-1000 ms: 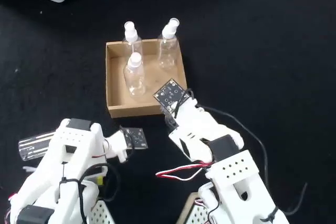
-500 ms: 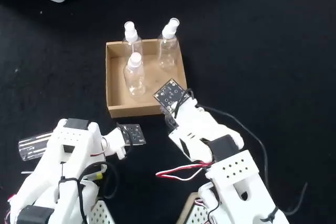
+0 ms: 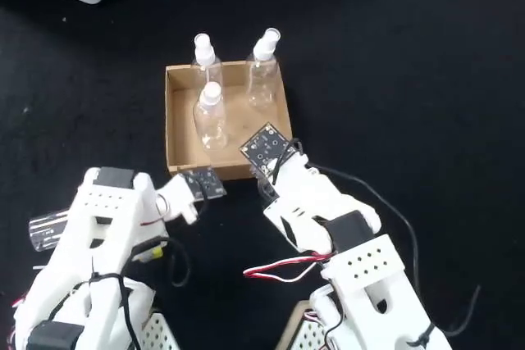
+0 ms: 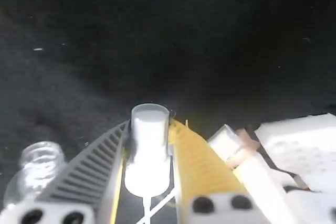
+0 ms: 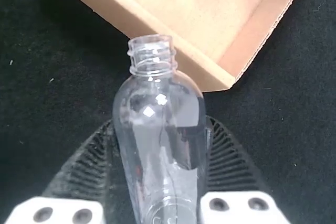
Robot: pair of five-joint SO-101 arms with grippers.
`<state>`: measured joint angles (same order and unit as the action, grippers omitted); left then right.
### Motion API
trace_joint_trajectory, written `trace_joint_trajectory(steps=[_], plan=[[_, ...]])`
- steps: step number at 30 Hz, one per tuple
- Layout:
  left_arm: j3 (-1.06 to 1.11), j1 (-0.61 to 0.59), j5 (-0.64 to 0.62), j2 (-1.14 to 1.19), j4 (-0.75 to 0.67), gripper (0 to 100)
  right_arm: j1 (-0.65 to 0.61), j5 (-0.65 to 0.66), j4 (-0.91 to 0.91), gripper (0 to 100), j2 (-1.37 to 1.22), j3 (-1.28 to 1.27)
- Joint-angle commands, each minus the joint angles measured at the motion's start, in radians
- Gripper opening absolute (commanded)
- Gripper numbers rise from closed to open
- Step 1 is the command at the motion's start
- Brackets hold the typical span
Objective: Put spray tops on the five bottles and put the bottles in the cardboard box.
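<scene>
My left gripper [image 4: 149, 129] is shut on a white spray top [image 4: 149, 150] with its thin tube trailing back between the fingers. It sits just off the front left corner of the cardboard box [image 3: 176, 133]. My right gripper [image 5: 160, 124] is shut on a clear bottle [image 5: 157, 124] with a bare threaded neck, which points at the near corner of the cardboard box [image 5: 210, 19]. Three bottles with spray tops stand in the box: one in the middle [image 3: 211, 116] and two at the back [image 3: 203, 51] [image 3: 263, 71]. Another uncapped bottle [image 3: 45, 229] lies at the left, partly hidden by the left arm.
Black cloth covers the table [image 3: 410, 79]. An open bottle neck [image 4: 39, 163] shows beside my left gripper's finger, and a white part of the same arm [image 4: 294, 145] lies close on the opposite side. Red and white cables [image 3: 283, 270] trail between the arms.
The left arm has moved forward toward the box's front edge and closed on the spray top. The right arm and its bottle have stayed still.
</scene>
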<state>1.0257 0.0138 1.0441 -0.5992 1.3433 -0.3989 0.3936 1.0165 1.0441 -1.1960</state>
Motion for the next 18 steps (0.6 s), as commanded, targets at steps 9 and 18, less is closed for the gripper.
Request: trace_joint_trajectory(steps=[9, 18], plan=[[-0.257, -0.134, -0.012, -0.002, 0.15, 3, 0.031, 0.0, -0.023, 8.2, 0.033, 0.007], [-0.377, -0.257, -0.081, -0.071, 0.187, 3, 0.031, 0.0, -0.023, 8.2, 0.033, 0.007]])
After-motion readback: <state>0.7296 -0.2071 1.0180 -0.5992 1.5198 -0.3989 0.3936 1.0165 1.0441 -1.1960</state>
